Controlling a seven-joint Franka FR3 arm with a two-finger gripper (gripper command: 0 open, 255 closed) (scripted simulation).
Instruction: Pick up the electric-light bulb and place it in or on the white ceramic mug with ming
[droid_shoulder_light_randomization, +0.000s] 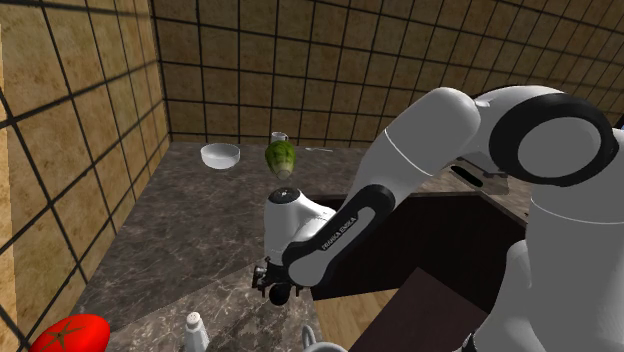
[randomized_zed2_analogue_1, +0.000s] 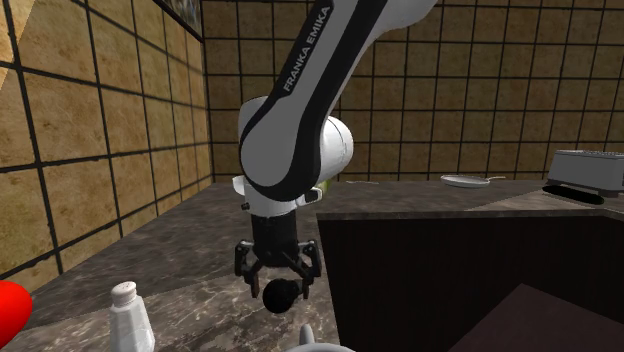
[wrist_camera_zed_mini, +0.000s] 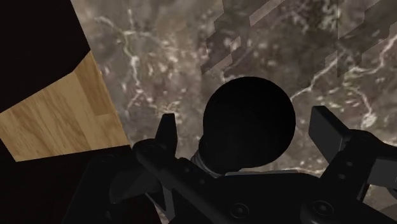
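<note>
- Brown tiled walls (droid_shoulder_light_randomization: 90, 90) are recorded on two sides of a dark marbled counter (droid_shoulder_light_randomization: 190, 210).
- The white arm (droid_shoulder_light_randomization: 440, 130) is bent down over the counter's near part. A dark panel (randomized_zed2_analogue_1: 430, 270) is set below the counter edge beside it. Wood floor (wrist_camera_zed_mini: 57, 121) is seen past that panel in the wrist view.
- A grey appliance (randomized_zed2_analogue_1: 590, 170) and a white plate (randomized_zed2_analogue_1: 465, 181) are noted far off at the second exterior view's right.
- A red tomato (droid_shoulder_light_randomization: 70, 332) is placed at the shoulder view's lower left, with a white shaker (droid_shoulder_light_randomization: 195, 330) near it but apart.
- A white bowl (droid_shoulder_light_randomization: 221, 155) and a green leafy head (droid_shoulder_light_randomization: 280, 157) are set near the back wall, close together and not touching.
- The black gripper (randomized_zed2_analogue_1: 281, 285) is pointed down at the counter.
- Its fingers (wrist_camera_zed_mini: 167, 130) are spread wide, and nothing is clasped.
- The bulb (wrist_camera_zed_mini: 249, 121), drawn black, is found between the fingers. Marble is seen in a gap on either side of it. Its round end is turned away from the palm.
- Whether the bulb rests on the counter cannot be told.
- A sliver of white rim (randomized_zed2_analogue_1: 312, 348) is noted at the bottom edge, just below the gripper. What it belongs to cannot be told.
</note>
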